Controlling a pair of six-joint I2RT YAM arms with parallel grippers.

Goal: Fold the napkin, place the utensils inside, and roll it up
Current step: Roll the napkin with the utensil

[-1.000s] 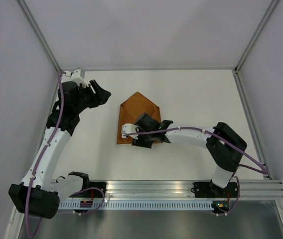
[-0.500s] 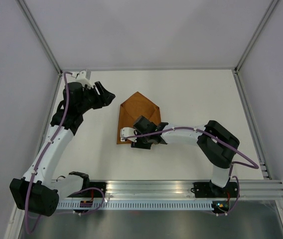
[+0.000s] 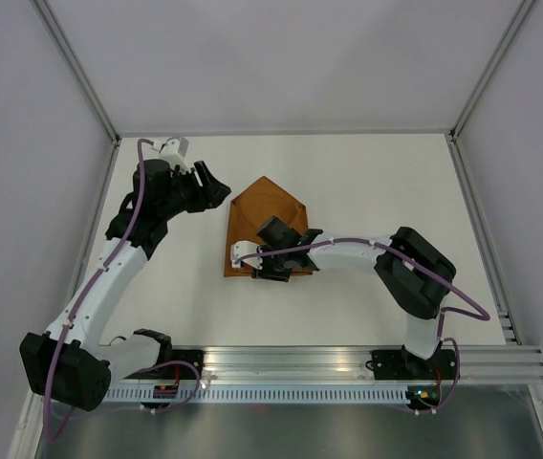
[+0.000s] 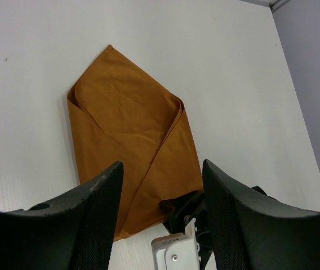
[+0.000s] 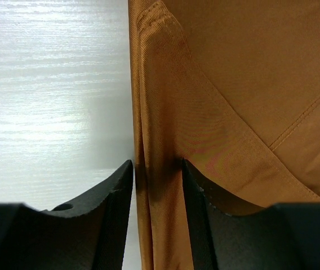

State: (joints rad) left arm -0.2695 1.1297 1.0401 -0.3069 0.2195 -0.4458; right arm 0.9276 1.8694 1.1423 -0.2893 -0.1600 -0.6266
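The rust-brown napkin lies on the white table, folded into a pointed envelope shape with its tip toward the back. It also shows in the left wrist view and fills the right wrist view. My right gripper is at the napkin's near edge, its jaws closing on a folded edge strip of the cloth. My left gripper hovers open and empty just left of the napkin's far left side. No utensils are in view.
The white table is fenced by a metal frame and grey walls. The right arm reaches in from the near right, over the table to the right of the napkin. The right gripper's white camera mount shows at the bottom of the left wrist view.
My left gripper has moved right and slightly to the front, closer to the napkin. My right gripper has shifted and turned a little at the napkin's near edge.
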